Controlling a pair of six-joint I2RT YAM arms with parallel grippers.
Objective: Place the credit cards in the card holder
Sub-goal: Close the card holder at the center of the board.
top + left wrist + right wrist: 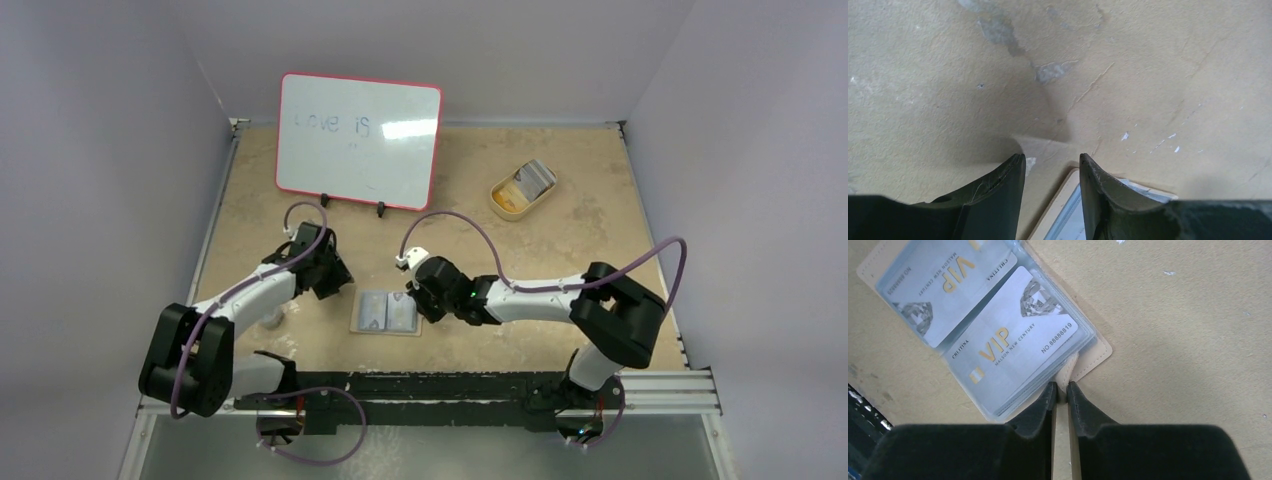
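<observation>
The card holder (386, 312) lies open and flat on the table near the front, tan-edged with grey pockets. In the right wrist view two silver "VIP" credit cards (1013, 340) sit in its clear pockets. My right gripper (1062, 385) is shut on the holder's tan snap tab (1069, 371) at its right edge; it also shows in the top view (415, 300). My left gripper (1050, 157) is open and empty, low over the table at the holder's left corner (1060, 210); in the top view it (335, 280) is just left of the holder. More grey cards (532, 179) lie in the dish.
A tan oval dish (505, 200) sits at the back right. A red-rimmed whiteboard (358, 140) stands propped at the back middle. Grey walls close in the table on three sides. The black rail (450, 385) runs along the front edge.
</observation>
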